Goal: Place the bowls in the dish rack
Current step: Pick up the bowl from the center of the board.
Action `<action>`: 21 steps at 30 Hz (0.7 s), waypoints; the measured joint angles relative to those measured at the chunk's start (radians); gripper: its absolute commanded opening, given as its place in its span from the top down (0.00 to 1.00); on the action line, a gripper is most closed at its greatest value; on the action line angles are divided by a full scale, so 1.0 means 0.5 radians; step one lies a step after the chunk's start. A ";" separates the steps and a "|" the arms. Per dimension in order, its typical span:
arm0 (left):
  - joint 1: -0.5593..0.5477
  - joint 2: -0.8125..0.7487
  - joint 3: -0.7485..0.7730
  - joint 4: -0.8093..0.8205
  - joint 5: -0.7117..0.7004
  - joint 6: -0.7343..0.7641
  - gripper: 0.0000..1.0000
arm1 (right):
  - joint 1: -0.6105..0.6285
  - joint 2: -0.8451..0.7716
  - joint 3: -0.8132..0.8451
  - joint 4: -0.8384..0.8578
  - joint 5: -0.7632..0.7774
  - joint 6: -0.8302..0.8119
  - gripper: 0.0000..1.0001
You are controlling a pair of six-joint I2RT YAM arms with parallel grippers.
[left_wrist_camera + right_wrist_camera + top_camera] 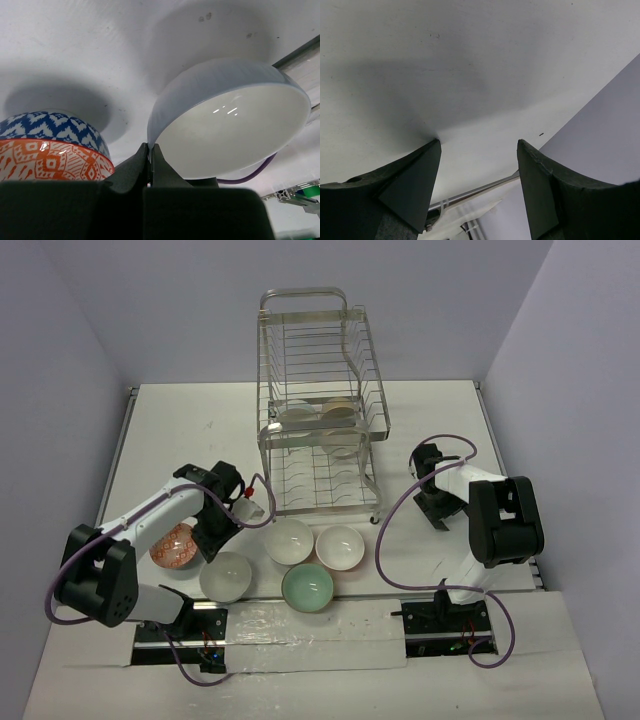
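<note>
Metal dish rack (315, 360) already held about three bowls (300, 415); five more stood on the table (180, 430) before it. Your left gripper (150, 150) had jaws pressed together on the rim of a white bowl, your right gripper (479, 142) had them spread.

The table (180, 430) carries the dish rack (318, 436), patterned bowl (175, 546), mint bowl (307, 588) and seemingly three white bowls (290, 542).

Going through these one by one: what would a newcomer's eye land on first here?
The tall silver wire dish rack rises at the far middle of the white table, a few white bowls inside. In front sit five loose bowls, the orange-red patterned bowl and pale mint green bowl standing out among white ones. The left gripper, fingers together, sits low beside the patterned bowl, holding the rim of a white bowl.
</note>
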 measured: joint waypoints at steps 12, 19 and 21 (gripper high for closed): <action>0.025 -0.011 0.062 0.003 -0.120 -0.081 1.00 | 0.000 0.000 -0.002 -0.001 0.006 -0.002 0.28; 0.104 0.040 0.169 0.005 -0.150 -0.113 1.00 | 0.000 0.000 -0.004 -0.001 0.011 -0.003 0.28; 0.147 0.069 0.217 0.002 -0.151 -0.113 1.00 | 0.000 0.000 -0.005 -0.001 0.012 -0.008 0.28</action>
